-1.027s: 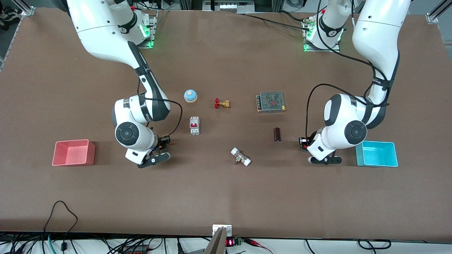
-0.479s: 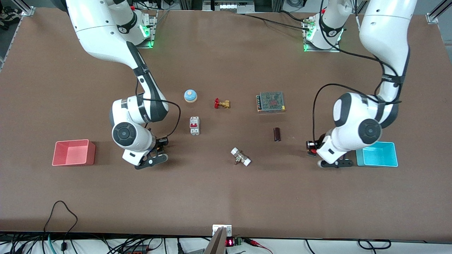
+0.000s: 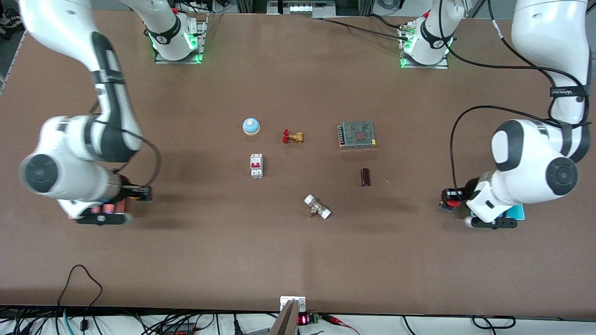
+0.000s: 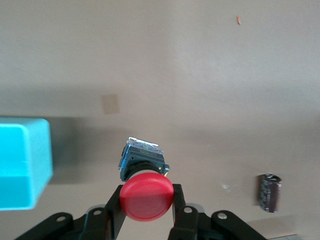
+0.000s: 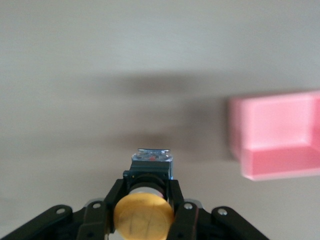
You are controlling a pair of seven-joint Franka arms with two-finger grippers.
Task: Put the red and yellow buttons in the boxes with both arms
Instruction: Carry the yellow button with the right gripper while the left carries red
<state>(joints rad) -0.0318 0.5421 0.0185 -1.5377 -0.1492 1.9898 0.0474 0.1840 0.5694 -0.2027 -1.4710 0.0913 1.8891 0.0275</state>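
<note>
My left gripper (image 3: 452,201) is shut on the red button (image 3: 449,203) and holds it above the table, just beside the cyan box (image 3: 517,212), which the arm mostly hides. In the left wrist view the gripper (image 4: 146,194) holds the red cap (image 4: 146,196), with the cyan box (image 4: 22,170) apart from it. My right gripper (image 3: 138,190) is shut on the yellow button, whose cap is hidden in the front view. It hangs beside the pink box (image 3: 122,203), mostly covered by the arm. The right wrist view shows the gripper (image 5: 144,212) on the yellow button (image 5: 144,217) and the pink box (image 5: 277,132).
In the table's middle lie a blue-and-white bell (image 3: 251,126), a brass valve (image 3: 292,136), a meshed power supply (image 3: 357,134), a white breaker (image 3: 256,165), a dark capacitor (image 3: 366,177), also in the left wrist view (image 4: 270,192), and a white fitting (image 3: 317,207).
Both arms have swung outward with their buttons: the right gripper toward the pink box, the left gripper toward the cyan box. The arms now cover most of each box.
</note>
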